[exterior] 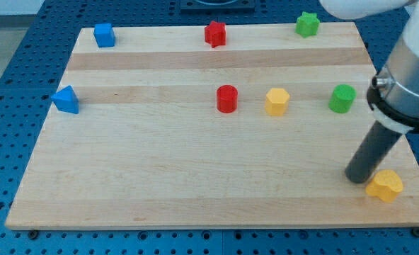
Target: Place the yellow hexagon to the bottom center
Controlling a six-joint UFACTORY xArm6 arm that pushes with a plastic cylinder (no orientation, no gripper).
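Camera view: the yellow hexagon (pixel 277 101) sits mid-board, just right of the red cylinder (pixel 226 98). Our tip (pixel 356 177), a bare rod without fingers, rests well away, touching the yellow heart (pixel 385 185). We judge the hexagon light, rigid, free-sliding; push its top face.

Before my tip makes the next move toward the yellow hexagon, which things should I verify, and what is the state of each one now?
1. The yellow hexagon is in view, in the middle row between the red cylinder and the green cylinder: ok.
2. It already lies at bottom centre: not ok.
3. My tip stands next to the hexagon: not ok; it is at the view's lower right, beside another yellow block.
4. My tip is clear of that yellow block: cannot tell; they look very close or touching.
5. The board below the hexagon holds no blocks: ok.
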